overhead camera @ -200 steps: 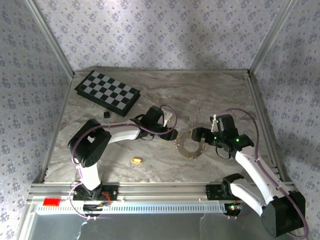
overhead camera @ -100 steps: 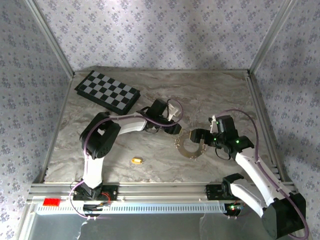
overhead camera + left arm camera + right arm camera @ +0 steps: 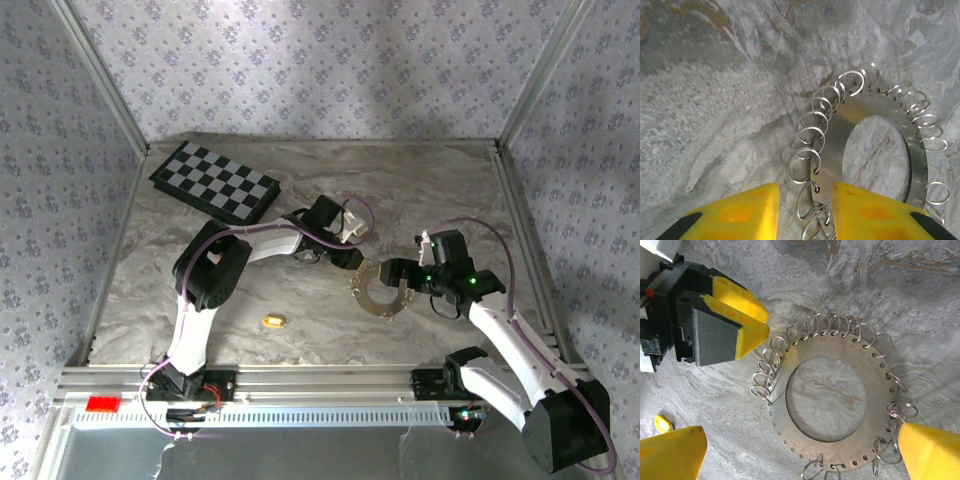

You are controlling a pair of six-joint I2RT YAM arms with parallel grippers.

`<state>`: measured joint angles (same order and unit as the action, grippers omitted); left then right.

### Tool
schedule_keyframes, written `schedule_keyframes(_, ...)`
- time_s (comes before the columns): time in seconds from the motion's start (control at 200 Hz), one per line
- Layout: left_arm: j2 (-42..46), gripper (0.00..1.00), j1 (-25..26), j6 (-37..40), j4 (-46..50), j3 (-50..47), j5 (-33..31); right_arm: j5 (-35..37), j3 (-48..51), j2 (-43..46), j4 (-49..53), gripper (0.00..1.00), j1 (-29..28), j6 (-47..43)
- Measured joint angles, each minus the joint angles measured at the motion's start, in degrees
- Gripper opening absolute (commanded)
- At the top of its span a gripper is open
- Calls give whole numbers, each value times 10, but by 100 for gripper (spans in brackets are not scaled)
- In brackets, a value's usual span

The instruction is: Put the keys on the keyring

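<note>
Though a blur overhead, keyring (image 3: 836, 131) loops crisp beside left gripper (image 3: 805, 202).

The left end effector (image 3: 802, 206) has reached rightward to the keyring (image 3: 840, 131), its jaws narrowing.

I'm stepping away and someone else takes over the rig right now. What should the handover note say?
Left gripper: jaws partly open, astride the looped rim of the keyring; no firm grip visible.
Right gripper: wide open, one finger on either side of the keyring, holding nothing.
The keyring lies flat on the table. The key lies loose on the table nearer the arm bases, apart from both grippers.
Done: nothing threaded yet.
Left: pick up the key and put it on the keyring.
</note>
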<state>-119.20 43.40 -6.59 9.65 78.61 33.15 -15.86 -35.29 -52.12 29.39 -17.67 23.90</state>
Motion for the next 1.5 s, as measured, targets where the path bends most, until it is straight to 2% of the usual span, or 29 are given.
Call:
schedule_keyframes(0.31, -10, 29, 0, 17, 20, 2, 9, -1, 0, 11, 7, 100, 7, -9)
schedule_keyframes(1.114, -28, 28, 0, 38, 25, 16, 38, -12, -2, 36, 13, 100, 35, -13)
schedule_keyframes(1.499, -37, 22, 0, 45, 35, 22, 44, -16, -2, 36, 13, 100, 40, -15)
